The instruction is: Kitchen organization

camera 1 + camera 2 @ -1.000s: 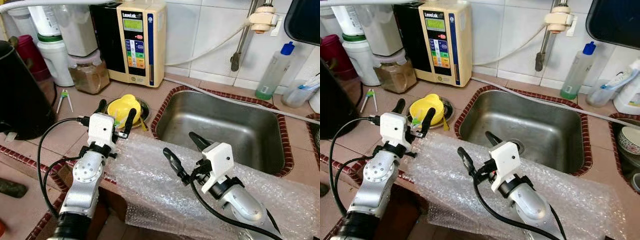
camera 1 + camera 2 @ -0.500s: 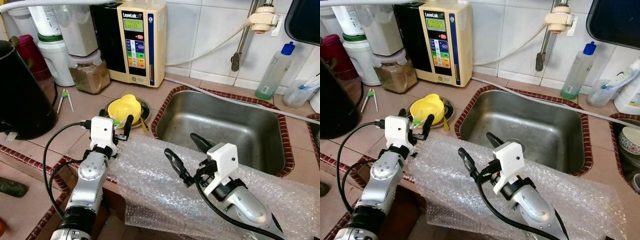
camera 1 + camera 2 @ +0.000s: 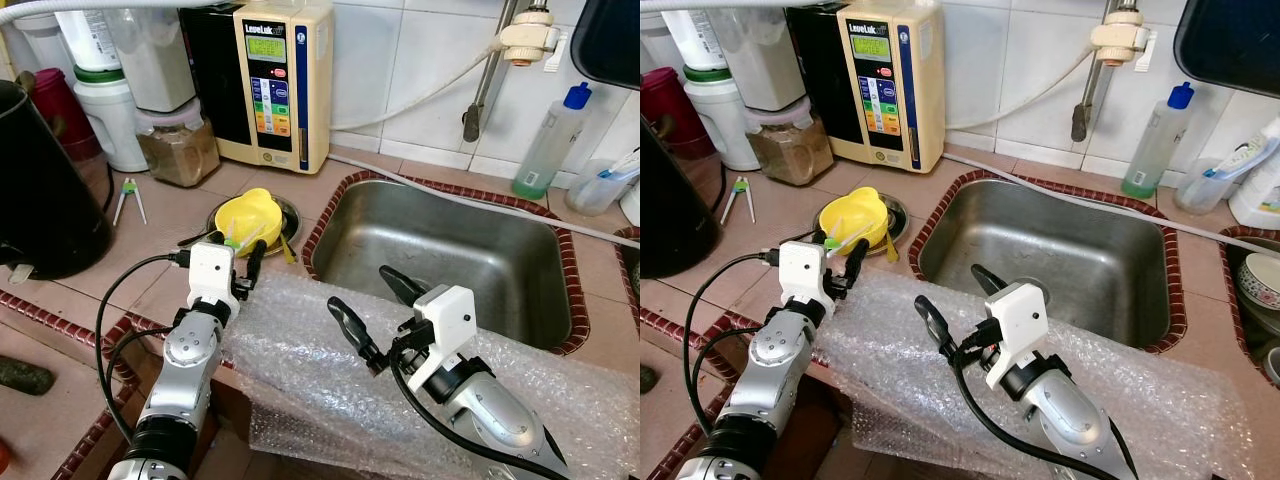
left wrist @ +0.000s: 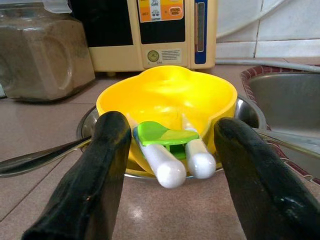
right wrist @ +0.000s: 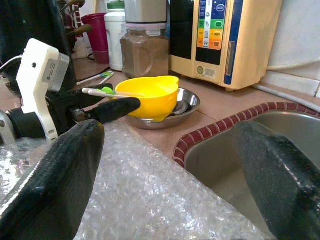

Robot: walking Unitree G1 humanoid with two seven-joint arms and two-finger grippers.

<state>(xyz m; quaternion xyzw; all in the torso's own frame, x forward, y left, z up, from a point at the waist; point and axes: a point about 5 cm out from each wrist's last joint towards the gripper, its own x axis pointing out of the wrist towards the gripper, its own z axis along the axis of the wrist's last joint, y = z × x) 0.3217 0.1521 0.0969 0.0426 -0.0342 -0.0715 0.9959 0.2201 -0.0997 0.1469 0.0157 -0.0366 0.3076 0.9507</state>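
Left gripper [image 4: 165, 165] low over the worktop [image 3: 150, 240], jaws parted around white utensil handles [image 4: 172, 160] jutting from yellow bowl [image 3: 248, 212] in steel dish [image 4: 87, 130] (dish mostly hidden). Right gripper [image 3: 375, 315] above bubble wrap [image 3: 320, 370], jaws wide, empty.

A cream ionizer [image 3: 280, 85] is seen against the tiled wall, with a jar [image 3: 178, 145] of brown powder just beside it and a white canister [image 3: 110, 120] next to that. A steel sink [image 3: 450, 250] is set into the counter, a hose [image 3: 470, 205] is run along its far rim, and a blue-capped bottle [image 3: 548, 145] is stood behind it. Bubble wrap [image 3: 300, 370] is draped over the counter's near edge; a black kettle [image 3: 40, 190] is placed far left, with green-white tongs [image 3: 128, 198] laid near it.
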